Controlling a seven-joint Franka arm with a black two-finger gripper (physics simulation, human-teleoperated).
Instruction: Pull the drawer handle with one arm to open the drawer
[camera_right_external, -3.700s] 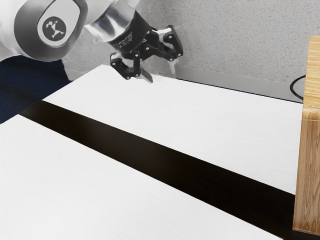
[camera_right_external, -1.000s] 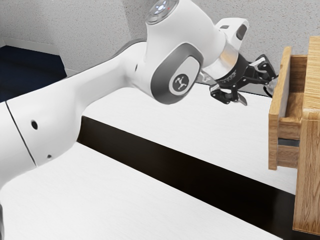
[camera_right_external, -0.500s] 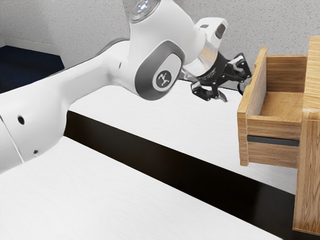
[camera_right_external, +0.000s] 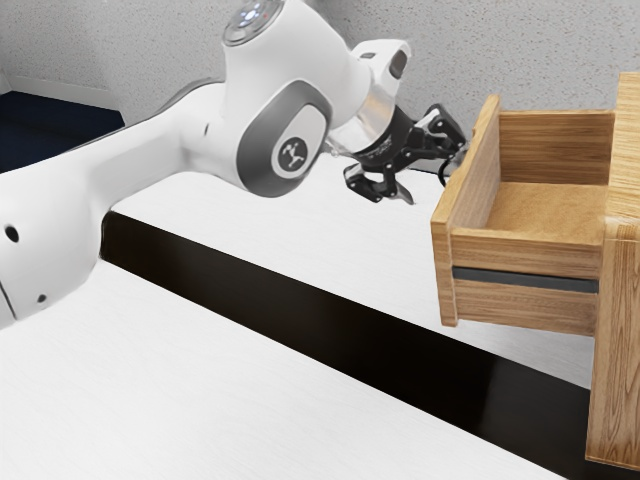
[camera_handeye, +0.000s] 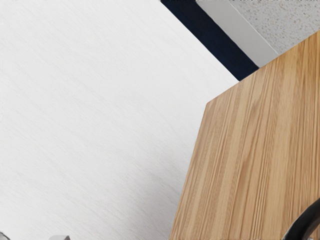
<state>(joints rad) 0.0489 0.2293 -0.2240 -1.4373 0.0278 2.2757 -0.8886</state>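
Speckled grey wall and a dark blue floor back a white bench (camera_right_external: 290, 235) crossed by a broad black stripe (camera_right_external: 300, 330). At 3 o'clock in the exterior view stands a light wooden cabinet (camera_right_external: 615, 350). Its open-topped light wooden drawer (camera_right_external: 540, 215) projects partway out toward 9 o'clock and is empty inside, and the task is still under way. The white arm reaches in from 10 o'clock and sets its black two-finger end effector (camera_right_external: 430, 167) at the outer face of the drawer's front panel (camera_right_external: 465, 205), near the top edge. The fingers stand spread rather than pressed together. The thin dark curved drawer handle (camera_handeye: 306, 226) shows at the edge of the wrist view against the wood grain, and it seems to lie between them, hooked rather than pinched. Any remaining travel is best drawn straight along the drawer's slide line, toward 9 o'clock. The hand should stay level, so that the handle rests against the inner face of one finger. A pull that drifts up or sideways could let the handle slip out of the spread fingers or make the drawer bind in the cabinet. Stopping short of the end of the runners would avoid pulling the drawer free.
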